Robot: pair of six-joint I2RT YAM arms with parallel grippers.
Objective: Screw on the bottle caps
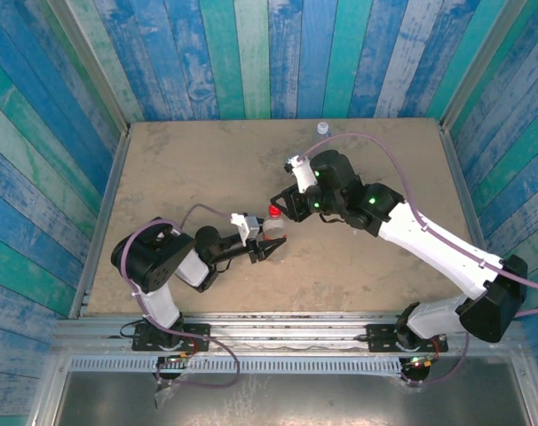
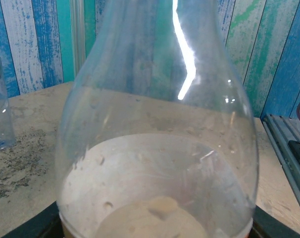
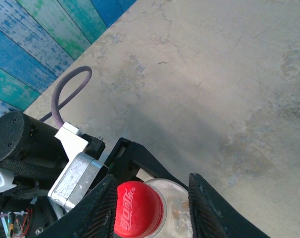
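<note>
Mid-table: left gripper (image 1: 271, 243) clenched bottle (image 2: 155, 124). The right gripper (image 3: 152, 199) straddled red cap (image 3: 139, 209), gap one side, not yet gripping. Step: seating cap. Next: pinch squarely, then twist.

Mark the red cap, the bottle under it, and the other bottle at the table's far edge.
red cap (image 3: 138, 208): right wrist view, on its red top.
held bottle (image 2: 160, 124): left wrist view, on its clear wall.
far bottle (image 1: 322, 130): top external view, on its top end.

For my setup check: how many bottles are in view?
2. The red-capped bottle is in the left claw; the far bottle stands at the back edge of the table.
</note>
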